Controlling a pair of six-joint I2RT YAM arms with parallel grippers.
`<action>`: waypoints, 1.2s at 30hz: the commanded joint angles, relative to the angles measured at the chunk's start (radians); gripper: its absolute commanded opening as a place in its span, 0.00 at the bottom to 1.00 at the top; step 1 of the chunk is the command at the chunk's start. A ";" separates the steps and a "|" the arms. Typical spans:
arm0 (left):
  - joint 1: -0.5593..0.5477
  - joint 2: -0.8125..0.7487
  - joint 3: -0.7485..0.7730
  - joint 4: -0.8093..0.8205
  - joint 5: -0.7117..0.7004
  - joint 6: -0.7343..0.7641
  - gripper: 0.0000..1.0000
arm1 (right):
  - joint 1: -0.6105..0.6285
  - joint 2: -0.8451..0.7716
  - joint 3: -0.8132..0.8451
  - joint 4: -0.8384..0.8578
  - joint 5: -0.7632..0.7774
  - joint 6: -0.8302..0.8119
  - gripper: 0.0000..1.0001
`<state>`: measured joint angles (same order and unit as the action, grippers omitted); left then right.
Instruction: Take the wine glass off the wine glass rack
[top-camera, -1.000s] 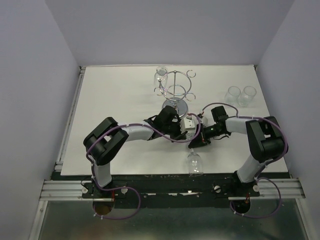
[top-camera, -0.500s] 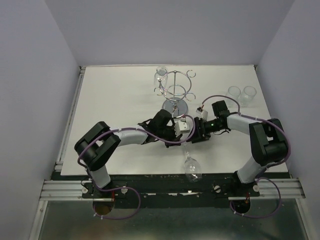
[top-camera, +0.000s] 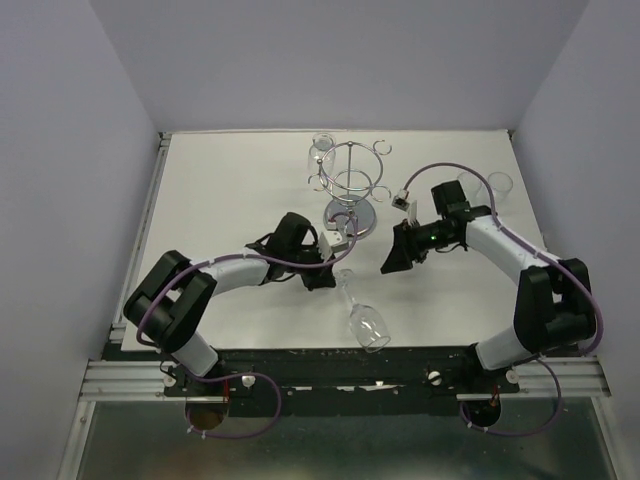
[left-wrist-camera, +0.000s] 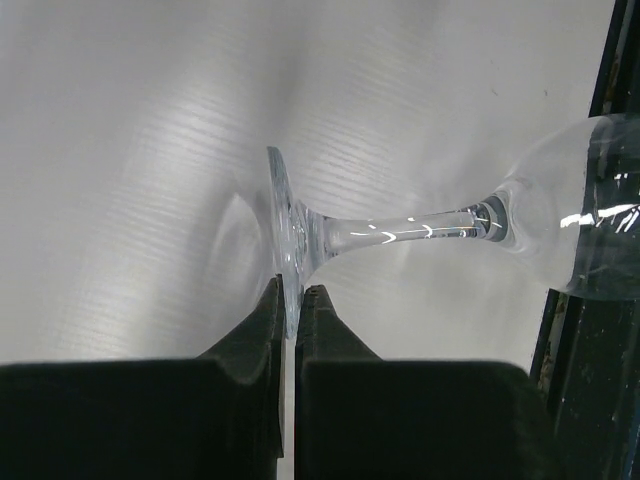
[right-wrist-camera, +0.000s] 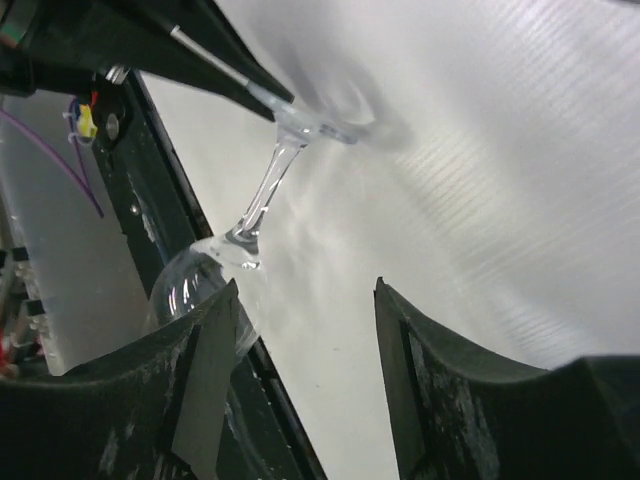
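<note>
The chrome wine glass rack (top-camera: 350, 180) stands at the back middle of the table, with one clear glass (top-camera: 322, 146) hanging at its far left. My left gripper (top-camera: 338, 268) is shut on the foot of a clear wine glass (top-camera: 366, 326), which slants with its bowl toward the table's near edge. In the left wrist view the fingers (left-wrist-camera: 262, 330) pinch the thin foot (left-wrist-camera: 285, 235), and the stem (left-wrist-camera: 400, 232) and bowl run off to the right. My right gripper (top-camera: 390, 260) is open and empty, apart from the glass; its view shows the glass (right-wrist-camera: 262, 205) to the left.
Two clear glasses (top-camera: 480, 188) stand at the back right of the table. The black frame rail (top-camera: 340, 360) runs along the near edge, right below the glass bowl. White walls close in the sides and back.
My left gripper has moved left with the wine glass. My right gripper has let go of the glass and drawn away to the right and back, open.
</note>
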<state>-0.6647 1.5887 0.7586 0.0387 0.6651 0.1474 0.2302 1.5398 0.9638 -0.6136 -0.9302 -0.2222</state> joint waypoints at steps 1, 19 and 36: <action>0.033 -0.030 -0.013 -0.014 0.062 -0.062 0.00 | 0.008 -0.124 0.017 -0.153 0.021 -0.279 0.63; 0.128 0.031 0.005 0.023 0.180 -0.088 0.00 | 0.219 -0.607 -0.186 -0.023 0.209 -0.584 0.66; 0.135 0.120 0.045 0.072 0.196 -0.201 0.00 | 0.313 -0.693 -0.237 -0.120 0.136 -0.853 0.76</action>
<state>-0.5377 1.6760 0.7811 0.0845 0.8436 0.0147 0.5251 0.8776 0.7372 -0.6830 -0.7570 -1.0042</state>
